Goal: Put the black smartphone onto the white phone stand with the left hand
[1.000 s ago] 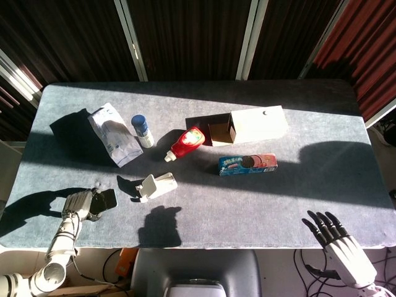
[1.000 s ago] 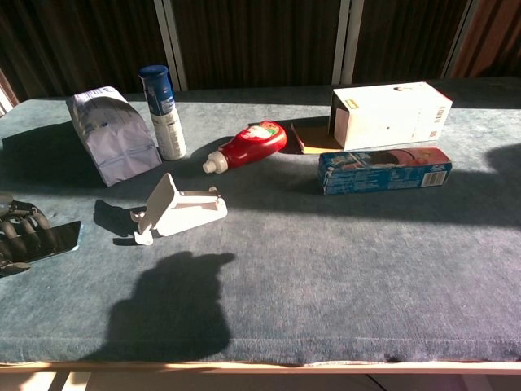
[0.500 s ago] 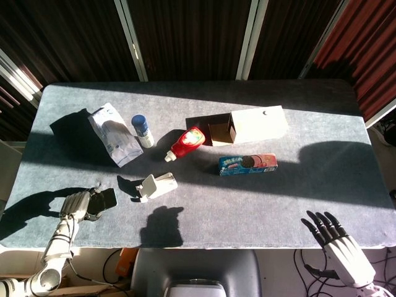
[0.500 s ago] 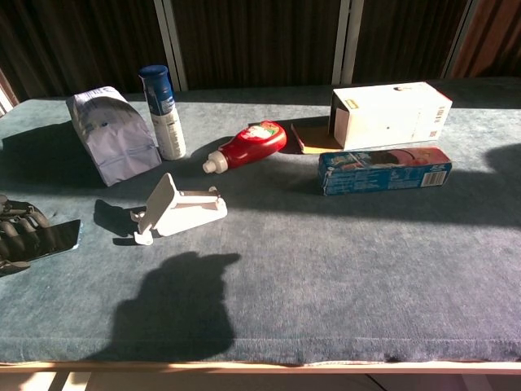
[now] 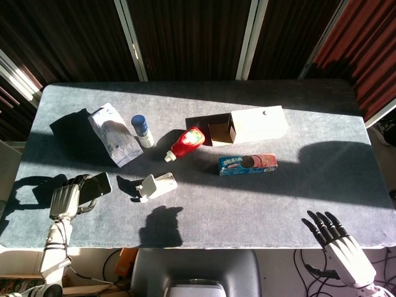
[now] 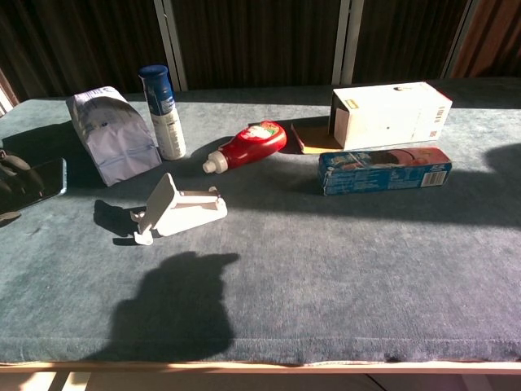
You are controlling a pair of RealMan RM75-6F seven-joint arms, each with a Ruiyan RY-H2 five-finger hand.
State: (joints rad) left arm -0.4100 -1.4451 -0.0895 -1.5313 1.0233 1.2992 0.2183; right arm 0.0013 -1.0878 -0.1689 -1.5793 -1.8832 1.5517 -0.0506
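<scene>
Your left hand (image 5: pixel 65 199) has its fingers (image 6: pixel 15 175) wrapped around the black smartphone (image 5: pixel 94 185), which sits off the bench (image 5: pixel 204 204) surface, to the left of the white phone stand (image 5: pixel 155 185) and well apart from it. The stand lies on the grey cloth with its backrest tilted up on the side facing the phone, and it carries nothing. Behind the stand and to its left lies a pale plastic bag (image 5: pixel 113 135), with a white bottle with a blue cap (image 5: pixel 142 130) upright just beside it. Behind the stand and to its right, a red squeeze bottle (image 5: pixel 186 142) lies on its side, its white cap pointing toward the stand. Further right of the stand, a blue cookie box (image 5: pixel 247 164) lies flat, and behind that sits a white carton (image 5: pixel 257 124) with an open end flap. Your right hand (image 5: pixel 337 242) hovers past the near edge of the bench, far to the right of the stand, fingers spread and holding nothing.
</scene>
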